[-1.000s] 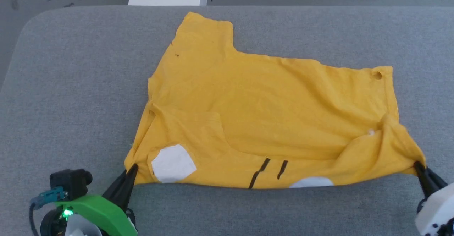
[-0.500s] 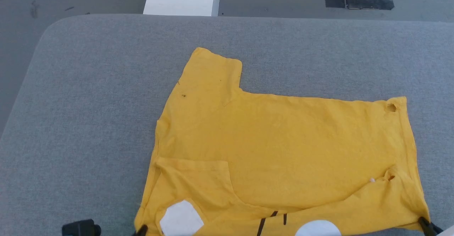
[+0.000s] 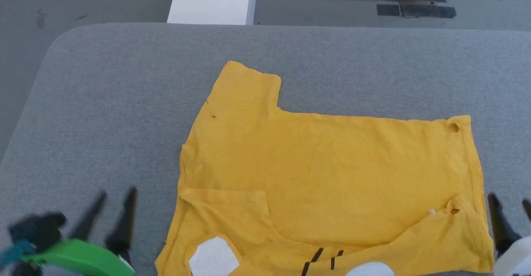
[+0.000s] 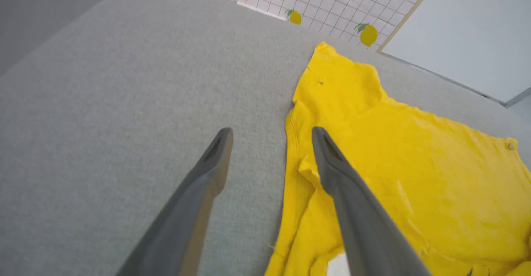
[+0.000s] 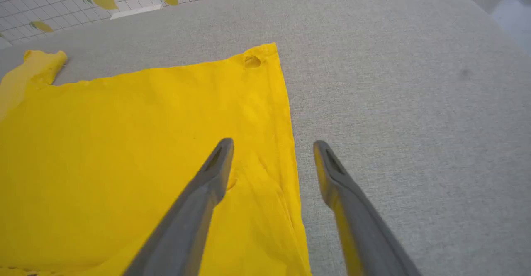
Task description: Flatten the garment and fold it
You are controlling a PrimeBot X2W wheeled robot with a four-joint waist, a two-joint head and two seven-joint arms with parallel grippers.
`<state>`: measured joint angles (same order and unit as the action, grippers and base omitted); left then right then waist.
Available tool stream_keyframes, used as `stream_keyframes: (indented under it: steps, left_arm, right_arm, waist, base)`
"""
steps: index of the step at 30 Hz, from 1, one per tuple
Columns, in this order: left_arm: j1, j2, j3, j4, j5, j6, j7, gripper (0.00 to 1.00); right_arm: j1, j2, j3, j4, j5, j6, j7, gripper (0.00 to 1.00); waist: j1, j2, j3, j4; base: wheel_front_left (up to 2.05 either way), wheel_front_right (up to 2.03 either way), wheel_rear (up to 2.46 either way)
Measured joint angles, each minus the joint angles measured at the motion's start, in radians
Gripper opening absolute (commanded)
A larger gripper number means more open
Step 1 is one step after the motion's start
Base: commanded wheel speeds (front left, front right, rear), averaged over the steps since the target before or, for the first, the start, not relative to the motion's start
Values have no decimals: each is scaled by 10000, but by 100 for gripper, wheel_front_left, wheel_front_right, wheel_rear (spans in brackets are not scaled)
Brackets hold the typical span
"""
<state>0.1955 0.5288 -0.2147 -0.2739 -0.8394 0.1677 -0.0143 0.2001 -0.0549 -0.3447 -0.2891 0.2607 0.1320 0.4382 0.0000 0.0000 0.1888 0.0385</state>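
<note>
Whereas a second ago both claws were clenched on the near corners of the cloth, the left gripper and the right gripper now stand released, fingers spread, with nothing between them. The mustard-yellow short-sleeved cotton T-shirt lies on the grey fabric-covered table with rounded corners, right of its middle and towards the near edge. The deep creases that ran to the pinched corners have gone and the body lies smoother. The head camera has also shifted, so the whole scene sits lower in its view.

From the head, the left gripper sits just beside the T-shirt's near left edge and the right gripper just beside its near right corner. In the right wrist view the right gripper straddles the hem edge, one finger over cloth, one over bare table.

One short sleeve points away from the robot. The near sleeve flap lies doubled over the body, with a white square patch below it and two short dark stripes beside. A small hole marks the far hem corner; the near hem corner is turned over.

Beyond the table stand a white rectangular block, dark tape patches on the grey floor, and a grid panel printed with lemons.
</note>
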Motion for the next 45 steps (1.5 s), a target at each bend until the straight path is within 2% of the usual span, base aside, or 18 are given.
stream_keyframes:
  steps: [3, 6, 10, 12, 14, 17, 21, 30, 35, 42, 43, 45]
  left_arm:
    - [-1091, 765, 408, -489, 918, 90, -203, 100]
    - [-2661, 1513, 443, -704, 1567, -65, 144, 100]
    - [-5335, 2173, 113, -439, 2224, -711, 920, 100]
    - [-6613, 2186, -136, 42, 2261, -1127, 1241, 100]
    - [-7884, 2182, -568, 746, 2351, -1730, 1592, 100]
    - [-9239, 1956, -1143, 1820, 2071, -2435, 2224, 100]
    - [-10282, 1881, -1937, 2855, 1927, -2815, 2853, 100]
    - [-11230, 1944, -3503, 3731, 523, -2915, 3239, 100]
    - [-11607, 2372, -4084, 4174, 286, -2945, 2847, 100]
    - [-12061, 2560, -4899, 4583, -336, -2945, 2337, 100]
    - [-12129, 2604, -5041, 4589, -408, -2945, 2303, 0]
    - [-12285, 2721, -5354, 4619, -495, -2945, 2111, 0]
  right_arm:
    - [-484, 6, 274, -255, -222, 0, -617, 100]
    - [-945, 27, 688, -376, -261, 0, -1168, 100]
    - [-1593, 29, 1141, -573, -366, 0, -1768, 100]
    - [-1894, 35, 1363, -629, -447, 0, -1941, 100]
    - [-2173, 35, 1603, -692, -525, 0, -2073, 100]
    - [-2453, 35, 1856, -754, -596, 0, -2188, 100]
    - [-2614, 36, 2008, -732, -608, 0, -2220, 100]
    - [-2722, 38, 2015, -859, -600, 0, -2366, 100]
    - [-2730, 38, 2010, -932, -581, 0, -2422, 100]
    - [-2778, 38, 1937, -1011, -577, 0, -2445, 100]
    - [-2801, 36, 1925, -1034, -579, 0, -2435, 100]
    - [-2842, 36, 1912, -1122, -600, 0, -2372, 100]
  waist:
    - [0, 0, 269, -44]
    - [0, 0, 661, -98]
    - [0, 0, 1322, -168]
    - [0, 0, 1664, -200]
    - [1, 0, 2043, -237]
    - [1, 0, 2557, -304]
    - [2, 0, 3202, -438]
    - [2, 0, 4339, -914]
    - [2, 0, 4835, -1205]
    - [1, 0, 5286, -1498]
    - [1, 0, 5308, -1528]
    - [1, 0, 5334, -1573]
  base:
    - [0, 0, 0]
    - [0, 0, 0]
    - [0, 0, 0]
    - [0, 0, 0]
    - [0, 0, 0]
    - [0, 0, 0]
    - [0, 0, 0]
    - [0, 0, 0]
    - [0, 0, 0]
    - [0, 0, 0]
    - [0, 0, 0]
    - [0, 0, 0]
